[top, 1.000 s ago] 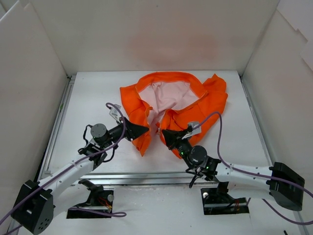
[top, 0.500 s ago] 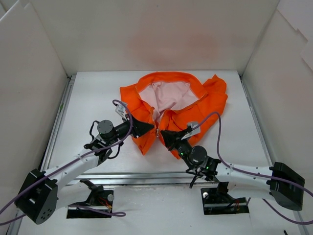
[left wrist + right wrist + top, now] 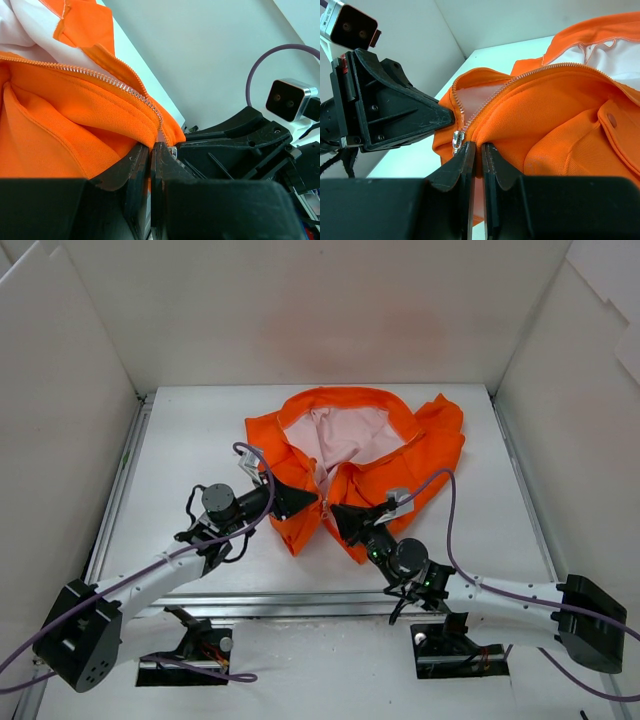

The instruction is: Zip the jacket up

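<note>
The orange jacket (image 3: 400,455) lies open on the white table, pink lining (image 3: 345,433) showing, its two front edges drawn together near the bottom. My left gripper (image 3: 308,502) is shut on the left front edge; in the left wrist view the fabric (image 3: 75,115) sits in the gripper (image 3: 150,146), with the zipper teeth (image 3: 115,85) running up. My right gripper (image 3: 338,515) is shut on the right front edge; in the right wrist view the fabric (image 3: 555,115) is pinched in the gripper (image 3: 479,146), beside the small metal pull (image 3: 455,138). The two grippers nearly touch.
White walls enclose the table on three sides. A metal rail (image 3: 115,490) runs along the left edge and another along the front (image 3: 300,595). Purple cables loop over both arms. The left gripper's black body (image 3: 390,110) fills the left of the right wrist view.
My left gripper moved right with its jacket edge, closing the gap to the right gripper. The bottom front edges came together. The right gripper shifted slightly.
</note>
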`<state>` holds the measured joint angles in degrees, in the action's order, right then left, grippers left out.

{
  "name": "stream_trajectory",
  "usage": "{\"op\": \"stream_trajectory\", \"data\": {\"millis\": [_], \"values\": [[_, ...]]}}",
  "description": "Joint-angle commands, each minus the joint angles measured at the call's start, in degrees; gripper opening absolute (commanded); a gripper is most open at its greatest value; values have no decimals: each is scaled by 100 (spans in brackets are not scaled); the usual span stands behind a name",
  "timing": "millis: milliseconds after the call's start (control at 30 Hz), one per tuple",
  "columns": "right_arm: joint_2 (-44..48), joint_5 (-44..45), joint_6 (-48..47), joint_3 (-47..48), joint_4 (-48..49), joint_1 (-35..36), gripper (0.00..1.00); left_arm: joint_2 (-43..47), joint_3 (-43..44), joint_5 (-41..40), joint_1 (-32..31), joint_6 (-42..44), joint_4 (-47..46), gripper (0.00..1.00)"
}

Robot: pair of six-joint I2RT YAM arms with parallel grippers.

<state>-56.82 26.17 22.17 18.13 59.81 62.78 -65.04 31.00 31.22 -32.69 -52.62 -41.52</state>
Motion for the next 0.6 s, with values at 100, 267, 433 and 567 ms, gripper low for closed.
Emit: {"op": "stream_trajectory", "data": {"millis": [100, 267, 433, 567], "values": [[136, 160, -126, 270, 629, 76, 0, 114, 318, 94, -106, -55, -805, 0], [153, 177, -152, 270, 593, 102, 0, 158, 327, 121, -168, -73, -823, 0], [153, 186, -134, 270, 549, 85, 0, 175, 310, 121, -168, -64, -814, 0], [145, 221, -117, 226, 593, 94, 0, 202, 292, 121, -168, -64, -805, 0]]}}
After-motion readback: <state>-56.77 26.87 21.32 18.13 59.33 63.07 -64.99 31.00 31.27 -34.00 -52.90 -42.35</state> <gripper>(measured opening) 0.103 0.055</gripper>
